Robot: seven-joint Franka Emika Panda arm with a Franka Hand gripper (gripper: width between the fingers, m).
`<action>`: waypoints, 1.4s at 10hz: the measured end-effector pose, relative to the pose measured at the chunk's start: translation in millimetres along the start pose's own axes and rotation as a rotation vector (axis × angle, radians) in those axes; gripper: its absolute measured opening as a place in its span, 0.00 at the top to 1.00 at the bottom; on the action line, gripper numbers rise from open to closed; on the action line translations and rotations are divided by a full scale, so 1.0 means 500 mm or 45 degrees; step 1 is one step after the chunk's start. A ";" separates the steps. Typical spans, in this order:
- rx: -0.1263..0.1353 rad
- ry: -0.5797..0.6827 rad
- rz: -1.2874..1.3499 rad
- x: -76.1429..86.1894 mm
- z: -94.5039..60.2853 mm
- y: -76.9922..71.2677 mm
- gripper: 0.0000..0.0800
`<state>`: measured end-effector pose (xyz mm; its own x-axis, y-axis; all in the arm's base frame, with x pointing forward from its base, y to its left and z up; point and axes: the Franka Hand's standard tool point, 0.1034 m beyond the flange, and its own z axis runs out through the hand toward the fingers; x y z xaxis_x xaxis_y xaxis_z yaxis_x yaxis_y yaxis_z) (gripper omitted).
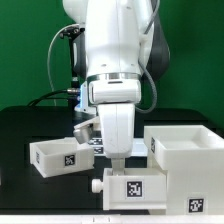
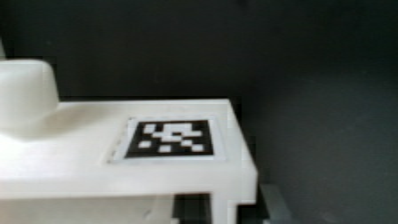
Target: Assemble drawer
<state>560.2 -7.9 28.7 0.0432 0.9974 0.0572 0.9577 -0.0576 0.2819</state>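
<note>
The tall square casing (image 1: 186, 160) stands at the exterior view's right, its open top showing. One white tray (image 1: 58, 155) with a marker sits at the left. The second tray (image 1: 132, 188) lies in front, marker facing the camera and knob (image 1: 97, 185) at its left end, its right end against the casing's lower part. My gripper (image 1: 118, 163) points straight down onto this tray's rear edge. In the wrist view the tray (image 2: 107, 165), its marker (image 2: 173, 138) and knob (image 2: 22, 95) fill the lower left of the frame. My gripper (image 2: 233, 208) holds a white wall of the tray between its dark fingers (image 2: 192, 208).
The marker board (image 1: 85, 131) lies on the black table behind my arm, mostly hidden. Cables hang at the back left (image 1: 62, 60). The table's front edge (image 1: 60, 216) runs just below the held tray.
</note>
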 end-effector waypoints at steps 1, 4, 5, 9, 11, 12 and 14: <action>0.001 0.000 0.000 0.000 0.000 -0.001 0.95; 0.186 -0.054 -0.005 -0.014 0.003 -0.008 0.95; 0.270 -0.079 -0.005 -0.022 0.002 -0.010 0.95; 0.400 -0.111 0.001 -0.027 -0.002 -0.012 0.95; 0.392 -0.105 -0.017 -0.024 -0.002 -0.010 0.95; 0.373 -0.097 -0.022 -0.019 -0.003 -0.010 0.95; 0.364 -0.091 -0.025 -0.018 0.000 -0.018 0.95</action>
<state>551.1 -16.2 25.8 0.0338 0.9993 -0.0162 0.9994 -0.0338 0.0006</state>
